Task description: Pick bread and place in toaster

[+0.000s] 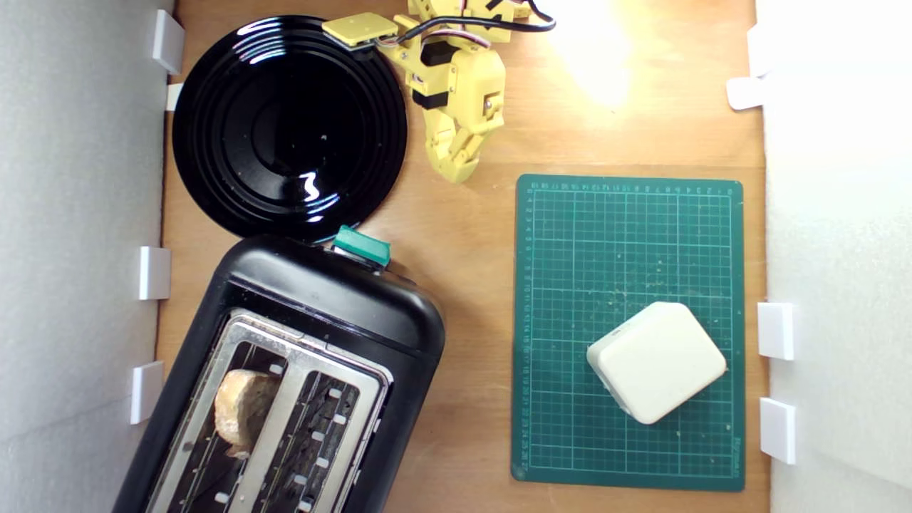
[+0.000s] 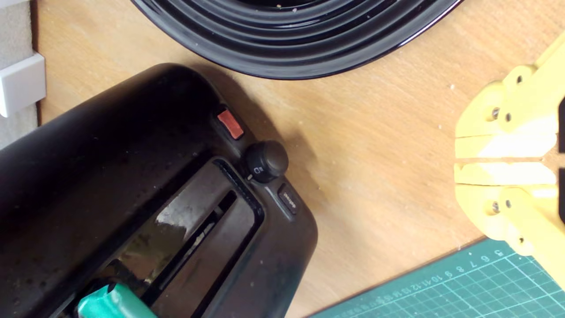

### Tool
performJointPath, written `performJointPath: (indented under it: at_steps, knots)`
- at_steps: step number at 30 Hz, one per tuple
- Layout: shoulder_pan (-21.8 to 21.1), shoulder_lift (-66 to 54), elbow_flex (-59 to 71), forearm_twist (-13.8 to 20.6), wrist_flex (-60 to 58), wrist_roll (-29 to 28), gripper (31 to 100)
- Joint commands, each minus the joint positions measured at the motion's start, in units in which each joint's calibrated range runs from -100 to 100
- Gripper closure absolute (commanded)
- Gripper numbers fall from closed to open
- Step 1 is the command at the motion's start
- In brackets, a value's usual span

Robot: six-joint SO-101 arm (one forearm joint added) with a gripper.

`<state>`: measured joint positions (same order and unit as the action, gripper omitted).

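The bread (image 1: 242, 410) already sits in the toaster (image 1: 299, 299), standing on edge in the slot nearer the exterior view's left, its crust poking above the metal top plate. That slot holds it upright, which is why it does not tip; the second slot beside it is empty. The toaster lies at an angle at about seven o'clock in the exterior view, with its teal lever (image 1: 362, 247) at the end facing the black plate (image 1: 288, 128), and the lever looks raised, so I judge the placing done but the toast not started.

The gripper (image 1: 459, 160) hangs over bare wood near twelve o'clock, just beside the plate's rim and well apart from the toaster. It grasps nothing, and in the wrist view its two yellow halves (image 2: 505, 159) sit nearly together with only a thin gap, so it reads as clenched and empty, likely parked clear after the drop.

At four o'clock a green cutting mat (image 1: 627, 335) carries a smooth cream block (image 1: 655, 361), untouched by anything. The surface (image 1: 463, 320) is light plywood, fenced by pale foam walls with small white brackets (image 1: 154, 273) along both sides. A strong glare washes the wood near one o'clock.
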<state>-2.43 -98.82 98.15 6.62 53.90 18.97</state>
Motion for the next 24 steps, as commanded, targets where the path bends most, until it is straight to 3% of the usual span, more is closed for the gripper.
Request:
performJointPath:
  at_steps: [1,24]
  knots:
    - [0.2,-0.4,0.1,0.5,0.0,0.0,99.4]
    - [0.2,0.0,0.0,-0.4,0.0,-0.1,99.4]
